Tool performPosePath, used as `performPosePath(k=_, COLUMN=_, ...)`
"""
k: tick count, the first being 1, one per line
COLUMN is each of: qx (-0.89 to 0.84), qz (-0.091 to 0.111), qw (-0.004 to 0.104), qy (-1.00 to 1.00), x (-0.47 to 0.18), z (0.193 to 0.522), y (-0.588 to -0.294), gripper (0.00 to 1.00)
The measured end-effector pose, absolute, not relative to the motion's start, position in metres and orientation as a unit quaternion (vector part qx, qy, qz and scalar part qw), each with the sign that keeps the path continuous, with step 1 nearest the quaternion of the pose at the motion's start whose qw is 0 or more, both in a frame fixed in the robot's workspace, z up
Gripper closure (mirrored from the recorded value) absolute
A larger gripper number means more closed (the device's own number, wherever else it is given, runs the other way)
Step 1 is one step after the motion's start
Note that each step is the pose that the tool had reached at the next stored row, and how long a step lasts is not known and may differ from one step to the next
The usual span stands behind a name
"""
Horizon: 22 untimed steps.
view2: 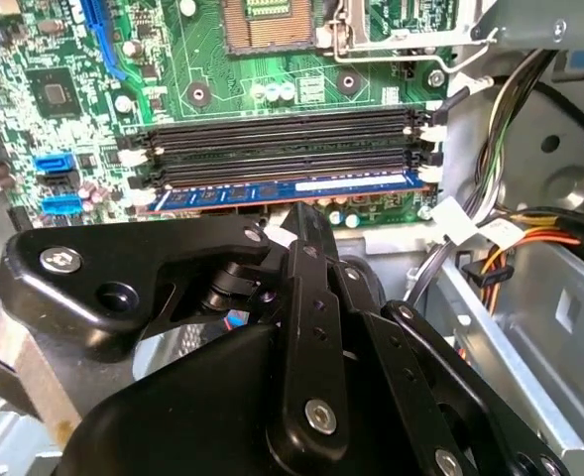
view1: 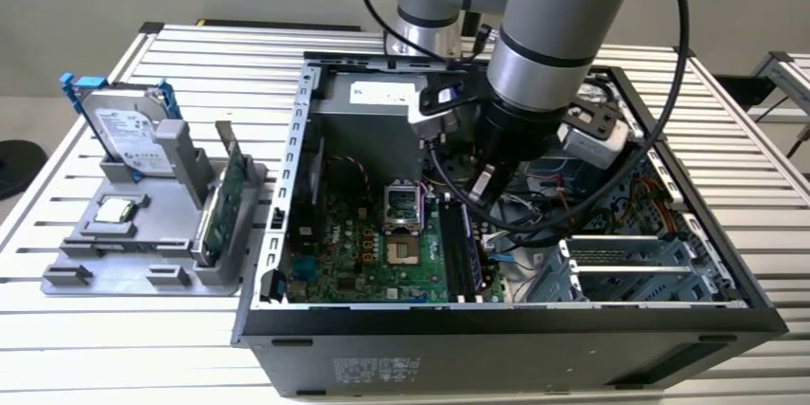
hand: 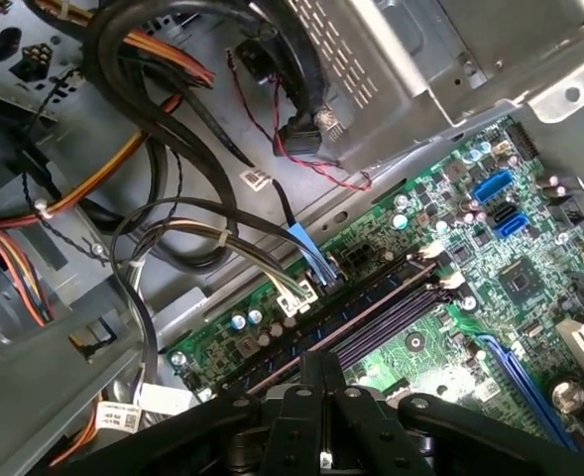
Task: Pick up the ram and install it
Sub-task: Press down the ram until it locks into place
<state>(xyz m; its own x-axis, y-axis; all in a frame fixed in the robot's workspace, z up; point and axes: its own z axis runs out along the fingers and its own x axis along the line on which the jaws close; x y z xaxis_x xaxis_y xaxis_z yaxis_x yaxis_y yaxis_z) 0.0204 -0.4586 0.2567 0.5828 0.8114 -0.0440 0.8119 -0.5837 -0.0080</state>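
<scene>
Slatted metal surface (view1: 127, 329) carries the open case (view1: 506, 320). My hand (view2: 296, 220) sits closed directly over the ram (view2: 282, 190), which lies in the slot nearest the cables (view2: 490, 238). Risk, in my judgement: uneven pressing leaves one end unlatched; cables could snag.

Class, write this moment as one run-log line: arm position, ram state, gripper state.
arm: inside computer case | ram: lying along the memory slots | gripper: fingers together just above ram

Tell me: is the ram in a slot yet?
In. The ram lies lengthwise in the slot nearest the claw; whether it is fully latched, cannot tell.
</scene>
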Motion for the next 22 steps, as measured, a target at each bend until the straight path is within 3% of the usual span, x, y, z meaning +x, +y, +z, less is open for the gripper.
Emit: performPosePath(k=22, qx=0.84, qz=-0.021, qw=0.009, qy=0.542, x=0.0189, z=0.2525, y=-0.4546, gripper=1.0)
